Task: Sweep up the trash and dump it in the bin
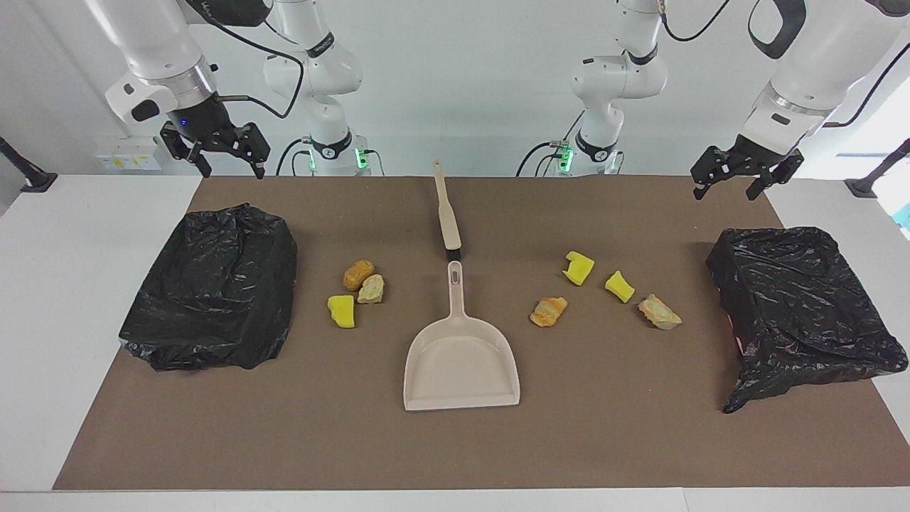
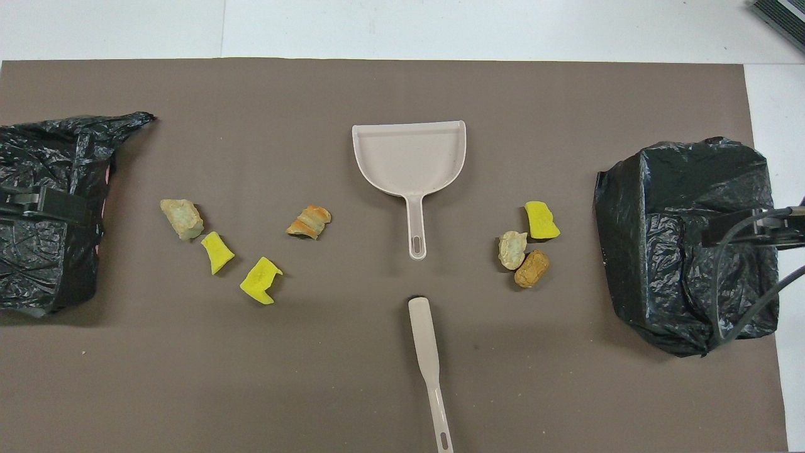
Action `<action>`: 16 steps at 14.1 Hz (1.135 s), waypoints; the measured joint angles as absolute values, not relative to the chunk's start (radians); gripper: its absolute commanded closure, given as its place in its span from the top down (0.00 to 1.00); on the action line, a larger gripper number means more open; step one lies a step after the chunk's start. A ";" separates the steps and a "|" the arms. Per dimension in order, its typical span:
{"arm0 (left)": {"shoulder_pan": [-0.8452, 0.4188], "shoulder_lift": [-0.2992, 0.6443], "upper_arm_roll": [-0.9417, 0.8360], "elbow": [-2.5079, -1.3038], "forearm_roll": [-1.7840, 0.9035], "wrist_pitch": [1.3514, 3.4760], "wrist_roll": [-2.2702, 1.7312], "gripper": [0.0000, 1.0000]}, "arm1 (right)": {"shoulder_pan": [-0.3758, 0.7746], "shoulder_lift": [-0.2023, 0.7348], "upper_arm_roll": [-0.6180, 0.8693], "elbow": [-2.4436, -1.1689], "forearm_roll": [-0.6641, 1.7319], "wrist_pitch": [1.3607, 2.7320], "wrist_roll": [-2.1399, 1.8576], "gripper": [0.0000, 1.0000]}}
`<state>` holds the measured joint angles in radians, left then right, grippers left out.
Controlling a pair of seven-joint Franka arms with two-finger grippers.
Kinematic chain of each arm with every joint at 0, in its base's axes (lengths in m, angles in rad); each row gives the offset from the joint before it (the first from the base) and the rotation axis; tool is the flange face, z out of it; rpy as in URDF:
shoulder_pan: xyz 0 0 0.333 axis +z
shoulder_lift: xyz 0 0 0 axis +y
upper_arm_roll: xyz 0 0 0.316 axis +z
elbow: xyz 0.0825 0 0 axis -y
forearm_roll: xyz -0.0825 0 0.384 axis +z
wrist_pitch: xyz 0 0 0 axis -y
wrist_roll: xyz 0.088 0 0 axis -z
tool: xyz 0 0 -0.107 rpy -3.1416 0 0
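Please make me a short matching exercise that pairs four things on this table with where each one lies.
Things:
1. dustpan
2. brush
3. group of three scraps
4. group of four scraps

Places:
A. toward the left arm's end of the table
B. mid-table, nearer to the robots than the other tool
C. toward the right arm's end of the table
D. mid-table, farther from the robots than the other tool

Pairs: 1-D, 2-B, 3-C, 4-A
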<state>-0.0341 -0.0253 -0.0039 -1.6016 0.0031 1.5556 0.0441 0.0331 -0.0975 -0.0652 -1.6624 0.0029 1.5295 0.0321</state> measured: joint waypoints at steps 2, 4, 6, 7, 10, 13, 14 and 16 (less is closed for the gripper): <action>-0.034 -0.029 -0.004 -1.602 0.003 1.554 0.044 1.00 | 0.033 -0.098 -0.065 -1.662 0.003 1.529 0.032 1.00; -0.034 -0.033 -0.003 -1.602 0.003 1.553 0.044 1.00 | 0.033 -0.098 -0.065 -1.662 0.003 1.530 0.032 1.00; -0.034 -0.035 -0.003 -1.602 0.003 1.552 0.044 1.00 | 0.033 -0.098 -0.065 -1.662 0.003 1.530 0.032 1.00; -0.034 -0.035 -0.003 -1.602 0.003 1.551 0.044 1.00 | 0.032 -0.098 -0.066 -1.662 0.003 1.529 0.032 1.00; -0.034 -0.036 -0.003 -1.602 0.003 1.551 0.044 1.00 | 0.031 -0.098 -0.068 -1.663 0.003 1.529 0.031 1.00; -0.034 -0.036 -0.003 -1.602 0.003 1.551 0.044 1.00 | 0.031 -0.098 -0.068 -1.663 0.003 1.526 0.019 1.00; -0.034 -0.036 -0.003 -1.602 0.003 1.551 0.044 1.00 | 0.031 -0.098 -0.068 -1.663 0.003 1.519 0.017 1.00; -0.034 -0.036 -0.003 -1.602 0.003 1.551 0.044 1.00 | 0.031 -0.099 -0.069 -1.666 0.003 1.514 0.017 1.00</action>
